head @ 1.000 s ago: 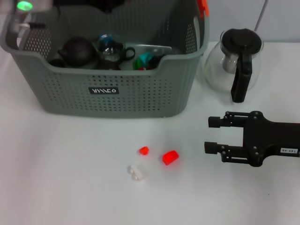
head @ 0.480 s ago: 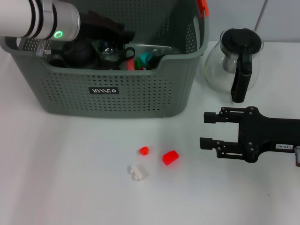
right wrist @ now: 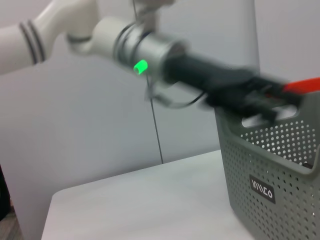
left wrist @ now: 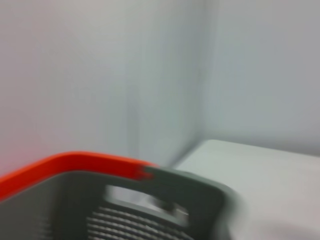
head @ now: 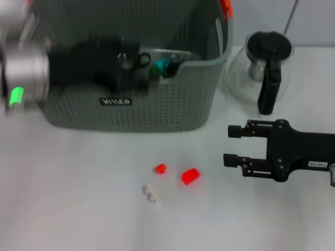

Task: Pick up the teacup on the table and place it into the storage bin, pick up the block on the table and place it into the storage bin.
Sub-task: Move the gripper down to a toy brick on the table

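The grey storage bin (head: pixel 131 112) stands at the back left of the table and also shows in the left wrist view (left wrist: pixel 165 200) and the right wrist view (right wrist: pixel 270 170). My left gripper (head: pixel 120 68) is a blurred dark shape at the bin's front rim. No teacup shows on the table; one with a dark loop handle shows among the bin's contents. Two red blocks (head: pixel 190 175) (head: pixel 160 168) and a white block (head: pixel 151 193) lie on the table in front of the bin. My right gripper (head: pixel 232 145) hovers open to the right of the blocks, with nothing between its fingers.
A glass teapot (head: pixel 264 73) with a black handle stands at the back right, just behind my right gripper. Orange handle clips (head: pixel 225 8) sit on the bin's rim. The left arm (right wrist: pixel 150 50) reaches across the bin.
My left arm has swung down from the bin's back left corner across its front rim. The right gripper edged left a second ago and has held still since.
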